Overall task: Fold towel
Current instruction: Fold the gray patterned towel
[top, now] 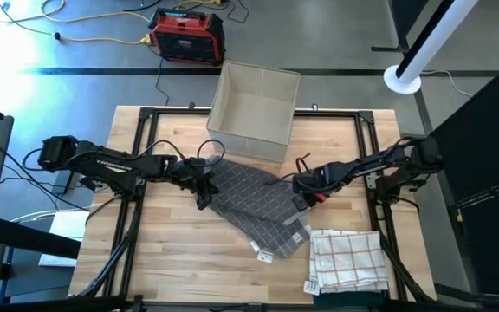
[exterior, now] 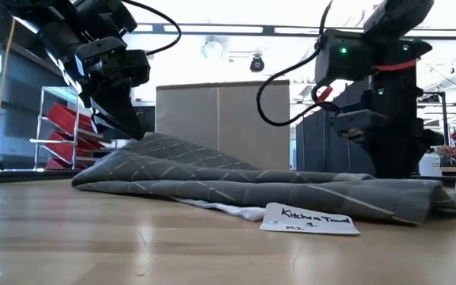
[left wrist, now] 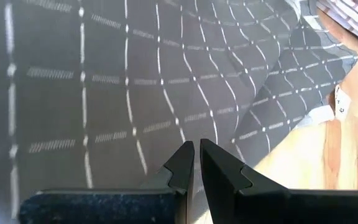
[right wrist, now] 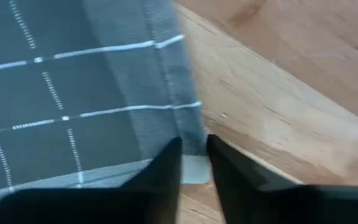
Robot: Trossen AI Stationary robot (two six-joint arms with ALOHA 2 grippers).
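Grey towel (top: pixel 254 206) lies rumpled mid-bench (top: pixel 171 260), left tool (top: pixel 201 185) closed narrow and empty over its left part and right tool (top: pixel 304 192) nipped narrow on its right hem, likely to lift and spread it for folding.

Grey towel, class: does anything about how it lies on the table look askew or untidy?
Yes. The grey towel lies crooked and rumpled across the wooden table, one fold humped up, its white label sticking out. Beside it, the white checked towel sits neatly folded.
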